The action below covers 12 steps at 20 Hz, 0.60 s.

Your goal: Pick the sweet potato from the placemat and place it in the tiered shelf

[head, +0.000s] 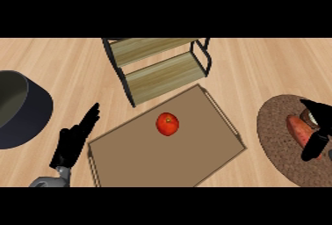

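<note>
Your right hand point(315, 132) is at the view's right edge, its fingers point(311, 149) open over the sweet potato point(297, 128), which lies on the round woven placemat point(276, 140). That pose looks meant for lifting it. The tiered shelf point(162, 66) stands well apart, at top centre, beyond a tray point(194, 149) carrying a tomato point(167, 124), so expect to carry over both. Your left hand point(74, 140) rests open beside the tray, near a dark pot point(23, 110) on the desk point(272, 61).
</note>
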Each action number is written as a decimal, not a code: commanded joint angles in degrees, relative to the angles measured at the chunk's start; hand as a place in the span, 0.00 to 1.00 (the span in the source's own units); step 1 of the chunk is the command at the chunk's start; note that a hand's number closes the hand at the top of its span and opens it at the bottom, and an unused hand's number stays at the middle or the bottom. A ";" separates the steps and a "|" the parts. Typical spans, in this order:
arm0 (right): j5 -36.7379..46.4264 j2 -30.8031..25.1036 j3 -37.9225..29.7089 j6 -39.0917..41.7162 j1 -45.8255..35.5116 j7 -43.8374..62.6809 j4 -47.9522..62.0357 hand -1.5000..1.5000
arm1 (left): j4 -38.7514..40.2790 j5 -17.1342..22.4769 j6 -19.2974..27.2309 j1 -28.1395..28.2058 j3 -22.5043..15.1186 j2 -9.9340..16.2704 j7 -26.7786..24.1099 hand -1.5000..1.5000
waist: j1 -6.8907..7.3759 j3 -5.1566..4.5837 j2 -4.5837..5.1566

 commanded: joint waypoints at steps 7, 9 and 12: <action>8.76 4.75 -1.46 -6.12 -0.24 -8.78 11.32 0.00 | -3.60 -2.47 -0.44 3.05 0.56 -1.88 0.43 0.50 | 0.16 -0.02 0.05; 9.33 4.11 -2.31 -6.02 -1.71 -10.43 14.10 0.00 | -7.47 -2.00 -1.33 4.19 0.15 -1.58 3.53 0.50 | 0.27 -0.01 0.04; 7.90 3.39 -3.61 -4.10 -3.42 -13.30 16.01 1.00 | -0.51 -2.63 -1.48 3.00 1.40 -1.81 -2.18 0.50 | 0.22 -0.02 0.14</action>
